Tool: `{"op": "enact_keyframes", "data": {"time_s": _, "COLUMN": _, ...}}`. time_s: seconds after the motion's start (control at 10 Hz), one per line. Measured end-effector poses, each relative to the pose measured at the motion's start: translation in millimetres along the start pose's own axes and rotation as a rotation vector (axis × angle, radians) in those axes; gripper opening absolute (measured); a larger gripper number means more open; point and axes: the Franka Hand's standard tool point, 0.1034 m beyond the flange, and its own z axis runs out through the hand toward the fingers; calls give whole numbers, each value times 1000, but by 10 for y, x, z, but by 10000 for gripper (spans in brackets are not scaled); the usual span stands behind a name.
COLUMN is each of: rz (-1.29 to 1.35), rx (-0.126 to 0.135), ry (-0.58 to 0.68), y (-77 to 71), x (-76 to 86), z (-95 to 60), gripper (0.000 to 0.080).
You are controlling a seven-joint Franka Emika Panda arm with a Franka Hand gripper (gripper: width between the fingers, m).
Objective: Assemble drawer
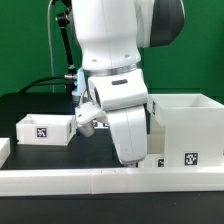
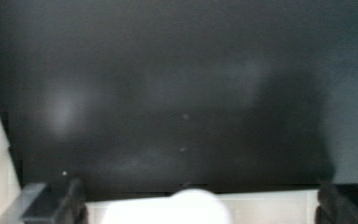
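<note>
Nearest, a long white plastic rail (image 1: 60,182) is laid. Behind it the black fingers (image 2: 51,205) are seen spread, nothing clearly pinched. Farther, at the exterior view's left, the low white tagged plastic drawer (image 1: 42,128) is set, well apart; its wall should be straddled squarely

This is a robotics lab test cell: a white robot arm (image 1: 115,50) stands over a black bench (image 1: 30,105) before a plain green backdrop (image 1: 20,40). The drawer (image 1: 45,130) and the taller box (image 1: 185,125) on either side of the hand (image 1: 135,160) carry printed square tag markers (image 1: 42,129), and cables (image 1: 48,82) run behind it.
</note>
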Motion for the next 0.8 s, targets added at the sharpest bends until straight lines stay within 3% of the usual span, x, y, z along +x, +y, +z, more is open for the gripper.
{"op": "enact_keyframes", "data": {"time_s": 0.4, "rz": 5, "rx": -8, "ry": -1, "y": -3, "x": 15, "z": 18, "gripper": 648}}
{"op": "enact_keyframes", "data": {"time_s": 0.6, "rz": -69, "rx": -59, "ry": -27, "y": 40, "x": 14, "z": 12, "gripper": 648}}
{"op": "enact_keyframes", "data": {"time_s": 0.8, "rz": -65, "rx": -57, "ry": -27, "y": 37, "x": -6, "z": 20, "gripper": 648}}
